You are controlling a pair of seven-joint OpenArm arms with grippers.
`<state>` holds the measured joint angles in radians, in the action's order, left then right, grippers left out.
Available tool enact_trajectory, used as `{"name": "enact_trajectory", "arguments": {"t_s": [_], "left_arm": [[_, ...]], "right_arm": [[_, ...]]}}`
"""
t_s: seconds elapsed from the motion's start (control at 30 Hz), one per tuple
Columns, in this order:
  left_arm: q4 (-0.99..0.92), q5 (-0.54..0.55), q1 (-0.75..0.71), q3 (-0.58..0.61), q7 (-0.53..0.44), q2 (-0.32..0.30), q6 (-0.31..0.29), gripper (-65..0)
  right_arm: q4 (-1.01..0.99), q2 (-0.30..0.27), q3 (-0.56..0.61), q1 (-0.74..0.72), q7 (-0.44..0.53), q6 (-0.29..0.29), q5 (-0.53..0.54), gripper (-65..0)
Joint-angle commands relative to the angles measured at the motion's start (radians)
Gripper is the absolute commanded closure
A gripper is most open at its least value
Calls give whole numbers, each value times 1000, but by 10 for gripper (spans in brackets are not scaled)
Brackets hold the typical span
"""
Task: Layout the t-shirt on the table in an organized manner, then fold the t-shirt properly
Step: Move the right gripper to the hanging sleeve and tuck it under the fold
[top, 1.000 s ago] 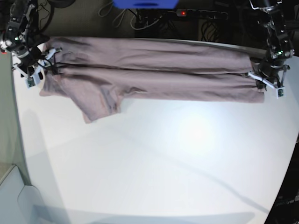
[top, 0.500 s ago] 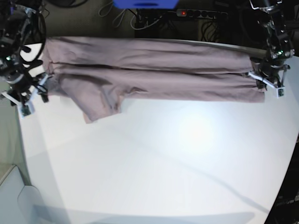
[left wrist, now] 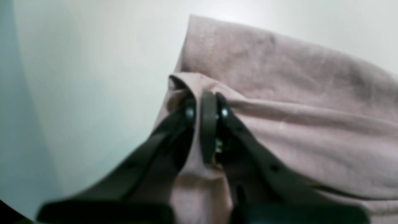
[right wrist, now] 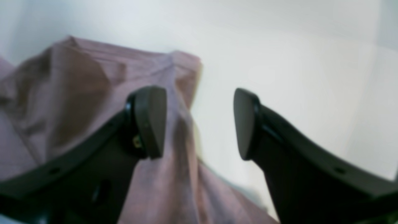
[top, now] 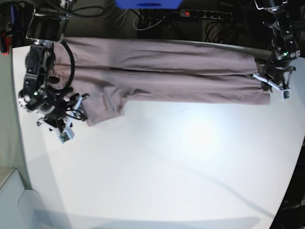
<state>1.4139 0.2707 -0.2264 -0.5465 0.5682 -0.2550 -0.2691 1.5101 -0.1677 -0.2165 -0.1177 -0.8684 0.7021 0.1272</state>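
The mauve-pink t-shirt lies stretched in a long folded band along the far side of the white table. One sleeve sticks out toward the front at the left. My left gripper is shut on the shirt's right end; in the left wrist view the gripper pinches a fold of the cloth. My right gripper is open and empty just left of the sleeve. In the right wrist view the gripper has one finger over the cloth's edge and the other over bare table.
Behind the table's far edge are a power strip with a red light, cables and a blue object. The table's rounded left edge lies close to my right arm. A pale grey surface is at the bottom left.
My right gripper has let go of the shirt's left end, opened, and moved forward and right to beside the sleeve. My left gripper has stayed shut on the right end.
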Motion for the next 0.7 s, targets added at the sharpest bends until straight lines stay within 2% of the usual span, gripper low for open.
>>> {"name": "enact_trajectory", "arguments": {"t_s": [0.0, 0.23, 0.43, 0.5, 0.6, 0.67], "left_arm": [[15, 0, 3, -5, -9, -14, 6, -2], [17, 0, 3, -5, -9, -14, 6, -2], [17, 0, 3, -7, -9, -14, 6, -2], [17, 0, 3, -7, -9, -14, 6, -2], [17, 0, 3, -7, -9, -14, 6, -2], [17, 0, 3, -7, -9, -14, 6, -2]], "right_arm": [[-9, -10, -4, -35, 18, -4, 5, -345], [-122, 10, 2, -83, 22, -4, 5, -345], [-170, 26, 4, -75, 88, -4, 7, -324], [-184, 26, 15, -75, 93, -4, 7, -236], [-174, 20, 47, -75, 90, -4, 7, -1], [-115, 12, 44, -72, 70, -4, 7, 0]]}}
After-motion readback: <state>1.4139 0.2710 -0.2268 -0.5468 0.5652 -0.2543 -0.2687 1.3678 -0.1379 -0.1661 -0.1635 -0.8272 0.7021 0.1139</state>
